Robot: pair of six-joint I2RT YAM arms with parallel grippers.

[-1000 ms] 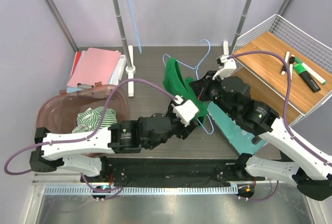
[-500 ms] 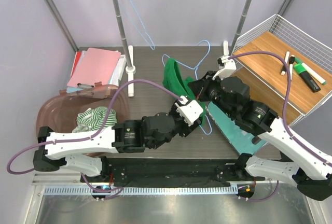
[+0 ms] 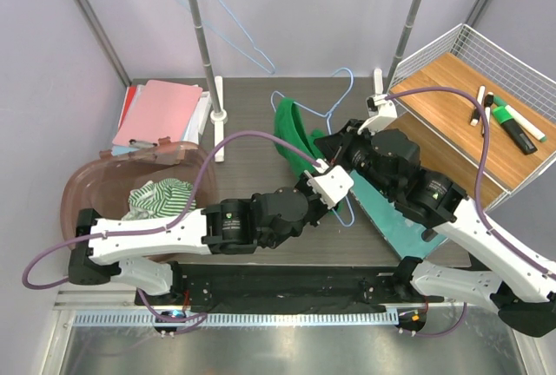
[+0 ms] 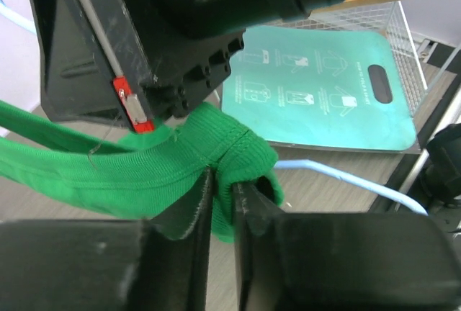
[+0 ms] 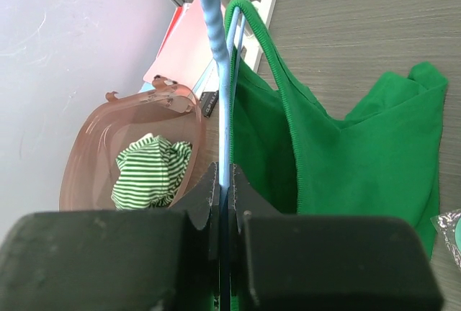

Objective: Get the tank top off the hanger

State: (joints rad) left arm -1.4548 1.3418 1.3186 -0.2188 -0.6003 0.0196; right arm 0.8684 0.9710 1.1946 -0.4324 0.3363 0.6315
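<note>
The green tank top (image 3: 293, 135) hangs on a light blue wire hanger (image 3: 334, 101) over the table's middle. My right gripper (image 5: 224, 181) is shut on the hanger's blue wire (image 5: 220, 73), with the green top (image 5: 360, 152) draped to its right. My left gripper (image 4: 222, 181) is shut on a bunched green edge of the tank top (image 4: 180, 156), right below the right arm's black wrist (image 4: 166, 30). In the top view the left gripper (image 3: 320, 171) sits just beside the right gripper (image 3: 334, 151).
A brown bin (image 3: 95, 186) with a green-striped cloth (image 3: 161, 194) stands at the left, also in the right wrist view (image 5: 108, 152). Pink folders (image 3: 161, 110) lie behind it. A teal card (image 4: 324, 95) lies right of the garment. A spare hanger (image 3: 228, 12) hangs on the rack. A wire shelf (image 3: 486, 88) holds markers.
My left arm has reached further right and forward, bringing its gripper with the green fabric close under the right gripper. The spare hanger on the rack has swung round.
</note>
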